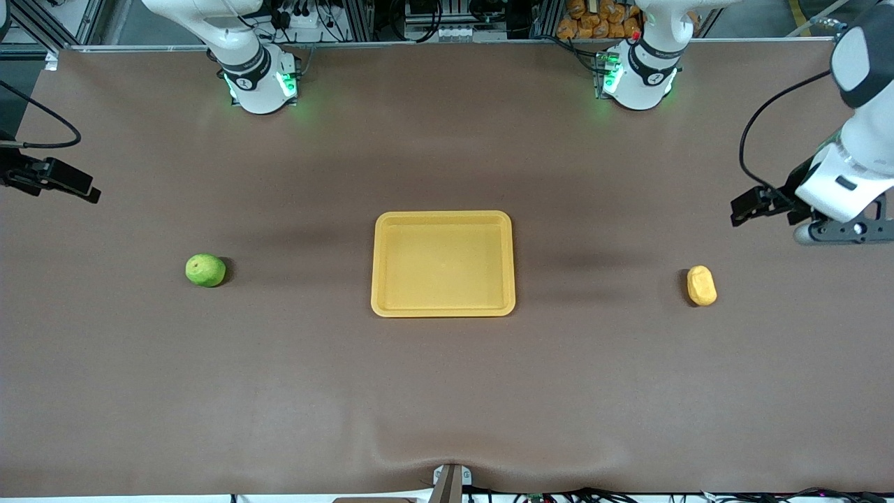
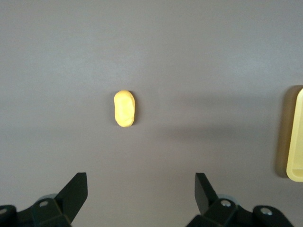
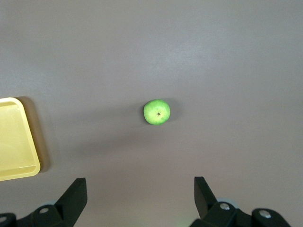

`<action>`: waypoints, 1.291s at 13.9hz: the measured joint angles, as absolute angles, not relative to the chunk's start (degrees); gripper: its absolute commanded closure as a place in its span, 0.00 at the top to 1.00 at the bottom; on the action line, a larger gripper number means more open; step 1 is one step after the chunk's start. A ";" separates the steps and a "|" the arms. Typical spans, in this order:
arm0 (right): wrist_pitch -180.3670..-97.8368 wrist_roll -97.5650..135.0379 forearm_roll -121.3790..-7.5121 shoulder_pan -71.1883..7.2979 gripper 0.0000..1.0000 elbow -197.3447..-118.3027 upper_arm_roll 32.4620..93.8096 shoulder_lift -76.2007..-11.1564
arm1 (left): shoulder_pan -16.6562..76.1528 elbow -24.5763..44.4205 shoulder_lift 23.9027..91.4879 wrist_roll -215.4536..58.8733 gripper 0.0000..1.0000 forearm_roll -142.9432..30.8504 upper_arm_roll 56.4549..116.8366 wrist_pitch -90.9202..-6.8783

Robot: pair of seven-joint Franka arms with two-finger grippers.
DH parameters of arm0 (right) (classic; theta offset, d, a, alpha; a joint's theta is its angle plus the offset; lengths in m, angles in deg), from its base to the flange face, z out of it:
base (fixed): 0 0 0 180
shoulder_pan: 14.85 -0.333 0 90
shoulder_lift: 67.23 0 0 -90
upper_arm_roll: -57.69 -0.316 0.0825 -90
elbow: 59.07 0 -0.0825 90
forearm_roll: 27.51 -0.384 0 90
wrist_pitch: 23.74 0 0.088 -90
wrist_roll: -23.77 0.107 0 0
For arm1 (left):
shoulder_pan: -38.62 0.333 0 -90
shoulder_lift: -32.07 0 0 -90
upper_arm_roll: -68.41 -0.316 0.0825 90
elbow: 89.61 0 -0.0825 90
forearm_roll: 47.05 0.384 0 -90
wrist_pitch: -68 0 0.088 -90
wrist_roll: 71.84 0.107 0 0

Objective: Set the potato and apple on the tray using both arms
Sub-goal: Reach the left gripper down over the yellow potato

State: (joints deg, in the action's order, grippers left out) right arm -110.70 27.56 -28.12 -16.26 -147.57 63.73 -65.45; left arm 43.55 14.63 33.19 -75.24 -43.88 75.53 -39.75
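You've got both grippers wide open, empty: left gripper (image 2: 141, 196) up over surface near potato (image 1: 701, 285), right gripper (image 3: 140, 198) near apple (image 1: 205, 270), tray (image 1: 443, 311) between the two, bare.

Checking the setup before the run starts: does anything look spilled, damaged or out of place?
Nothing stands out. The tray lies flat and square with nothing in it, the apple and potato look whole on the table, and both open grippers, left and right, hold nothing.

Green apple (image 1: 205, 270) and yellow potato (image 1: 702, 286) flank the empty tray (image 1: 444, 308).
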 measured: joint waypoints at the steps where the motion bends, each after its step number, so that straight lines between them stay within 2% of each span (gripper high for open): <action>1: -110.66 27.56 -28.12 -16.26 1.00 -147.57 63.73 -65.38 | 43.55 14.94 34.19 -75.23 1.00 -43.88 75.53 -40.92; 18: -110.52 27.55 -28.12 -16.25 1.00 -147.57 63.78 -64.75 | 45.83 15.93 50.75 -73.16 1.00 -43.06 75.47 -53.70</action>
State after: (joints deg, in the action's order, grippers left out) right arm -110.52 27.55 -28.12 -16.25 -147.57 63.78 -64.75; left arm 45.83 15.93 50.75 -73.16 -43.06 75.47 -53.70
